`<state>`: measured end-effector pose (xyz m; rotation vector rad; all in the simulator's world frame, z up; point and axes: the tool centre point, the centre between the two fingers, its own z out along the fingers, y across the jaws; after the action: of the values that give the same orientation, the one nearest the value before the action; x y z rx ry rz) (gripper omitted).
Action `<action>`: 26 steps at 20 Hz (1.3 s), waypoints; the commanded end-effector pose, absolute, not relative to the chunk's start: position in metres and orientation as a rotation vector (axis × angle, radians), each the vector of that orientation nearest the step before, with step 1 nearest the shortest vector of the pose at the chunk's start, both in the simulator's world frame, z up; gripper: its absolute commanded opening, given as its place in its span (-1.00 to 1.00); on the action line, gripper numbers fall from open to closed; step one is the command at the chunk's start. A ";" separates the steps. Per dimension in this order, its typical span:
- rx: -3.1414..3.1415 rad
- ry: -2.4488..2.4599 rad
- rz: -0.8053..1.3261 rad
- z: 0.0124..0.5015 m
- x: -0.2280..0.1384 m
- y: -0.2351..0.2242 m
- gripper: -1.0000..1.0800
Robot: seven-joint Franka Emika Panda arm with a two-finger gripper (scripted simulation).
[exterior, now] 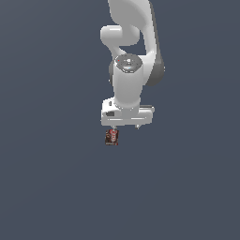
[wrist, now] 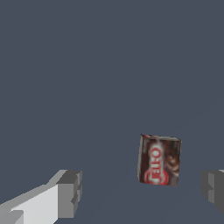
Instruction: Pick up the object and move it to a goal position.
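Smooth, faintly glossy white casing on the arm [exterior: 127, 89], plastic-looking. Printed, perhaps cardboard faces on the box [wrist: 159, 160]. Matt grey pads [wrist: 70, 193], flat matt floor [exterior: 47, 187].

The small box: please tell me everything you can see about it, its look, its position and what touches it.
The small box is rectangular, dark brown and red, with a whitish printed patch and red lettering on its broad face. It looks like printed cardboard, closed and undamaged. In the wrist view it lies between the two fingers of the open hand, nearer one finger, and neither touches it. In the exterior view it sits just under the hand, toward that view's left.
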<state>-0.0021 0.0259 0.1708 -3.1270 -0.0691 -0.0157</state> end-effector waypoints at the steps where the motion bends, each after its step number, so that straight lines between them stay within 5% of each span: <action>1: -3.127 -0.069 -0.016 0.171 -0.002 0.026 0.92; 16: -3.101 -0.061 -0.007 0.178 -0.004 0.039 0.92; 26: -3.113 -0.018 -0.006 0.140 -0.013 0.012 0.92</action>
<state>-0.0101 0.0186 0.1489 -3.1097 -0.0287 -0.0076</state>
